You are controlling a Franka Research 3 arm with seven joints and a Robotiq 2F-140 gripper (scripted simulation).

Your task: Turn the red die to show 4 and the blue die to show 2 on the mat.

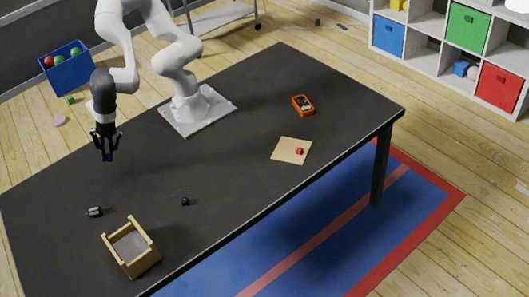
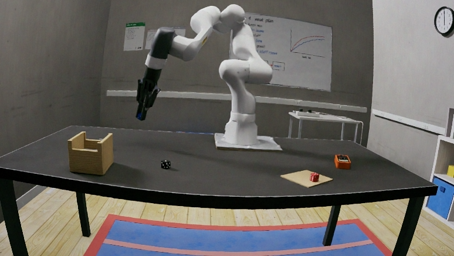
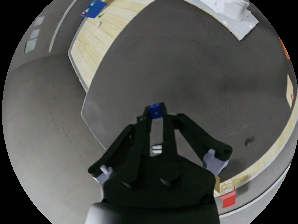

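My gripper point(image 1: 107, 157) point(image 2: 141, 116) point(image 3: 156, 110) is shut on the blue die point(image 1: 106, 158) point(image 2: 139, 116) point(image 3: 156, 110) and holds it in the air above the table's back left part, tilted. The red die point(image 1: 299, 150) point(image 2: 314, 177) sits flat on the tan mat point(image 1: 283, 148) point(image 2: 297, 177), near its front right part; its top number is too small to read surely. The black die point(image 1: 185, 201) point(image 2: 165, 164) point(image 3: 248, 142) lies on the table, right of the wooden box; its top number cannot be read surely.
An open wooden box point(image 1: 145, 263) point(image 2: 85, 161) stands at the front left. A small black and grey object point(image 1: 95, 211) lies behind it. An orange multimeter-like device point(image 1: 302, 105) point(image 2: 342, 161) lies behind the mat. The robot's base plate point(image 1: 177, 127) is at the back edge.
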